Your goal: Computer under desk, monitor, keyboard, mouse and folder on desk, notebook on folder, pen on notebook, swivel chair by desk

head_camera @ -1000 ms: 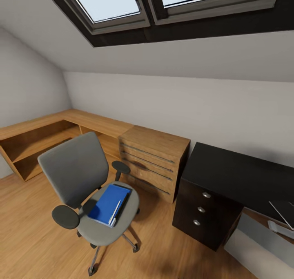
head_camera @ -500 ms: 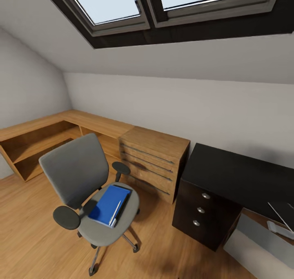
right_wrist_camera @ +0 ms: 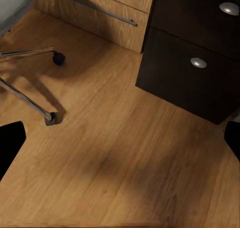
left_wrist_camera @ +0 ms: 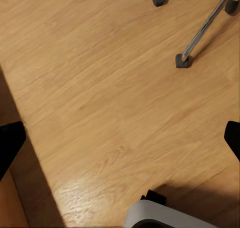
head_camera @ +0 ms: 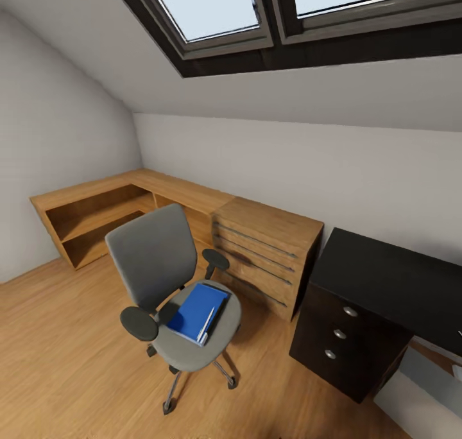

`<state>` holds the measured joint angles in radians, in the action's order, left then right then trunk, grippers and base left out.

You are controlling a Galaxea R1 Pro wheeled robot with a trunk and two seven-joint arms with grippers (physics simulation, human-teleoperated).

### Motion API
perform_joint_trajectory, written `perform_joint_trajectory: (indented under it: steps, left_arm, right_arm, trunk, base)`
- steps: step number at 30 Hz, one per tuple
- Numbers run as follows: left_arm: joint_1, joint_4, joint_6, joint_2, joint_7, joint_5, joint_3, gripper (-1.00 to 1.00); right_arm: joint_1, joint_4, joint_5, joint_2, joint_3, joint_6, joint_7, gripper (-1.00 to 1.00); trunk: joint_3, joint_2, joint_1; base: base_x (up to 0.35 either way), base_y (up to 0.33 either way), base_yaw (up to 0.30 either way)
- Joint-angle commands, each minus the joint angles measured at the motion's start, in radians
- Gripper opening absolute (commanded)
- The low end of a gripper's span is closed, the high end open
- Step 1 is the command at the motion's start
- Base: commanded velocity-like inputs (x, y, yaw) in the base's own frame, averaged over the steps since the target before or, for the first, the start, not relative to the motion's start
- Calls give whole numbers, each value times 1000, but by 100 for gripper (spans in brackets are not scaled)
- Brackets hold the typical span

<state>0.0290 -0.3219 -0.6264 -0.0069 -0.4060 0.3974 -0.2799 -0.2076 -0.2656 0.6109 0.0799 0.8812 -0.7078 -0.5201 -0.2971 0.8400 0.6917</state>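
Both pincers [left_wrist_camera: 120, 138] [right_wrist_camera: 120, 133] spread apart, empty; folder [head_camera: 196, 311] lies on swivel chair [head_camera: 168, 278].

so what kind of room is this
Probably an attic room used as a home office: skylights set in a sloped ceiling, a swivel chair on wood flooring, and a black desk beside a wooden dresser.

Wooden dresser with bar handles [head_camera: 269, 256] against white wall, beside low L-shaped wooden shelving [head_camera: 102, 208]; dark-framed skylights [head_camera: 256, 15] above oak floor [head_camera: 58, 362].
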Motion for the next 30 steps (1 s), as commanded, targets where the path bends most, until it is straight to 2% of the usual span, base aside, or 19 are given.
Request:
perform_joint_trajectory:
  steps: [1,10,11,14,15,17,18,19,22,23,24,25,27,28,29,30]
  left_arm:
    - [0,-2,-1,1,-8,4,-9,100]
    - [0,-2,0,4,-8,9,-7,100]
    - [0,-2,13,8,-4,29,-7,100]
    - [0,-7,53,22,-2,55,-3,100]
    - [0,-31,100,40,-1,92,3,100]
    - [0,-63,136,53,0,121,6,100]
    - [0,-122,186,68,4,157,9,100]
    - [0,-209,247,90,6,184,13,100]
    - [0,-328,358,134,6,210,26,100]
    - [0,-398,442,152,6,239,44,100]
    - [0,-432,487,159,6,257,57,100]
    - [0,-510,593,172,7,311,109,100]
    - [0,-628,741,190,10,388,205,100]
    - [0,-674,789,196,10,411,247,100]
    - [0,-721,831,200,11,432,290,100]
    - [0,-728,856,203,9,447,321,100]
  right_arm:
    - [-1,0,4,0,8,-2,-8,100]
    - [-1,0,4,-1,9,-2,-6,100]
    - [-1,-5,1,-1,6,-2,-2,100]
    - [-3,-23,2,-1,4,0,-3,100]
    - [-13,-50,2,-2,3,4,-5,100]
    - [-31,-67,4,-3,2,7,-7,100]
    - [-69,-83,15,-4,-1,19,-8,100]
    - [-131,-95,54,-4,-14,81,-8,100]
    - [-206,-111,119,-3,-37,204,-5,100]
    - [-245,-123,163,-3,-61,274,-4,100]
    - [-263,-130,186,-3,-77,306,-3,100]
    - [-301,-147,236,-3,-120,379,2,100]
    - [-358,-177,295,-4,-178,496,8,100]
    - [-382,-193,311,-5,-195,560,10,100]
    - [-406,-218,324,-6,-211,658,12,100]
    - [-424,-241,334,-8,-226,752,13,100]
  trunk:
    - [-1,1,0]
    - [-1,1,0]
    - [-1,1,0]
    - [-1,1,0]
    - [-1,1,0]
    - [-1,1,0]
    - [-1,1,0]
    - [-1,1,0]
    - [-1,1,0]
    - [-1,1,0]
    - [-1,1,0]
    - [-1,1,0]
    - [-1,1,0]
    - [-1,1,0]
    - [-1,1,0]
    - [-1,1,0]
  base:
    - [-101,112,87]
    - [-30,33,26]
    - [-1,1,1]
    - [0,0,0]
    - [0,0,0]
    - [0,0,0]
    - [0,0,0]
    - [0,0,0]
    - [0,0,0]
    - [0,0,0]
    - [0,0,0]
    - [0,0,0]
    - [0,0,0]
    - [0,0,0]
    - [0,0,0]
    - [0,0,0]
